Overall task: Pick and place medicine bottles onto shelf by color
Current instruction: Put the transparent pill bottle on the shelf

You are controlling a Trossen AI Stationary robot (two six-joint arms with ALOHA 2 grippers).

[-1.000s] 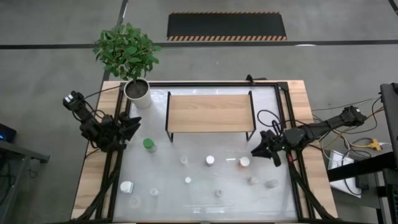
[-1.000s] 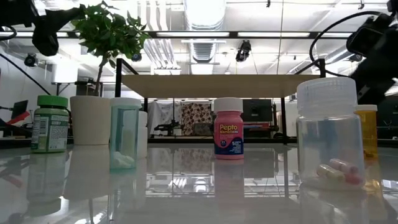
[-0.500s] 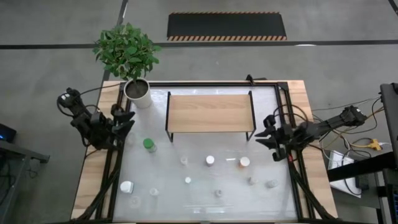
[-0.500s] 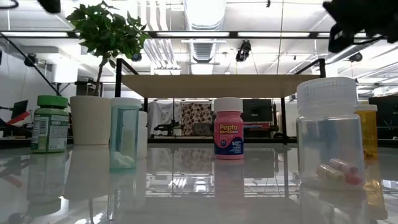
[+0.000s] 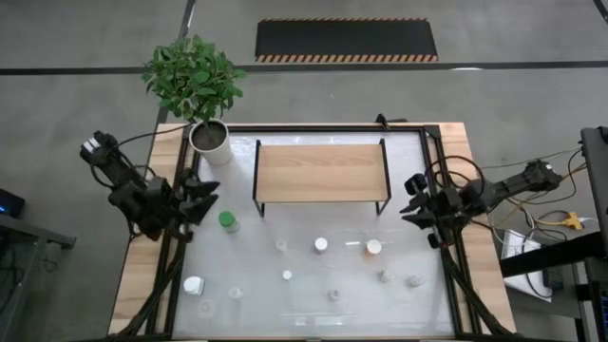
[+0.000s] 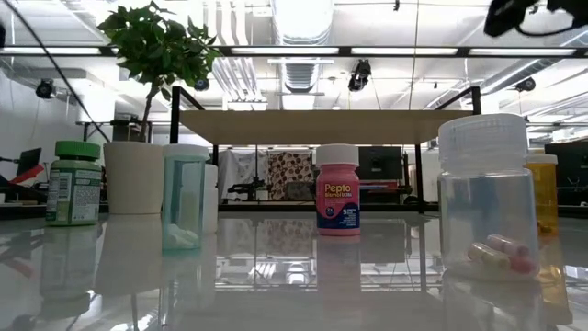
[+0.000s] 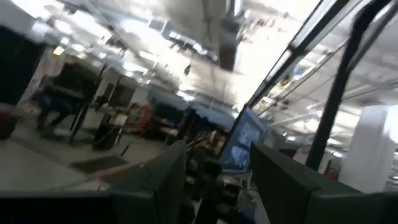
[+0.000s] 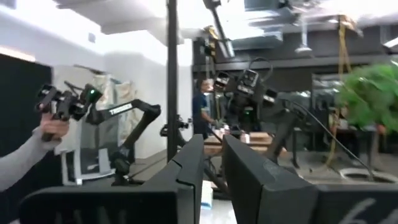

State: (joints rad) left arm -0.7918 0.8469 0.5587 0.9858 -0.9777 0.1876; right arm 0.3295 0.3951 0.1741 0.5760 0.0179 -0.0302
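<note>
Several small medicine bottles stand upright on the glossy white table top: a green-capped one (image 5: 227,220) (image 6: 73,182), a pink one (image 6: 337,188), an orange one (image 5: 374,247) and a clear jar (image 6: 485,198) holding pills. The light-wood shelf (image 5: 320,171) stands behind them on its black legs, its top bare. My left gripper (image 5: 201,195) hovers at the table's left edge, open, with nothing between its fingers (image 7: 165,180). My right gripper (image 5: 408,204) hovers by the shelf's right end, high above the table. Its fingers (image 8: 189,168) stand a narrow gap apart and hold nothing.
A potted plant (image 5: 210,138) stands at the far left corner beside the shelf. Black frame rails (image 5: 446,256) run along the table's left and right sides. A person's hand (image 8: 53,127) holding a control arm shows in the room beyond.
Both grippers have risen and left the low view through its top; only a dark part of the right arm still shows there. My right gripper has also gone toward the far edge and rolled about its own axis. No bottle has moved.
</note>
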